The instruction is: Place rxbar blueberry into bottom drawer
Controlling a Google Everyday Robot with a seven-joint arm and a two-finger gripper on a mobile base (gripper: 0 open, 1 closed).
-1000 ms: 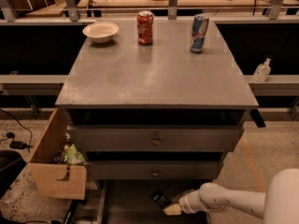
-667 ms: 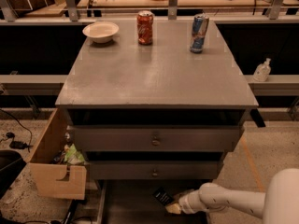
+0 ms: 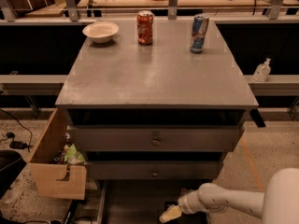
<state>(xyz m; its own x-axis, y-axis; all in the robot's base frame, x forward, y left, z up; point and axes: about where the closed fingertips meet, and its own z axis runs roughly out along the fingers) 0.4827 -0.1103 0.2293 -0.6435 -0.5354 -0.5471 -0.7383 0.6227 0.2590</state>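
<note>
The gripper (image 3: 170,213) had eased slightly nearer inside the open bottom drawer (image 3: 135,202), the rxbar blueberry (image 3: 171,204) just beyond it; placement looked close, and the gripper had let it go.

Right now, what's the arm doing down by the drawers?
The robot's arm comes in from the lower right, and its gripper sits low over the pulled-out bottom drawer. The small dark thing right by the gripper looks like the rxbar blueberry; it has already been let go. A bowl, a red can and a blue-silver can stand untouched on the cabinet top.
</note>
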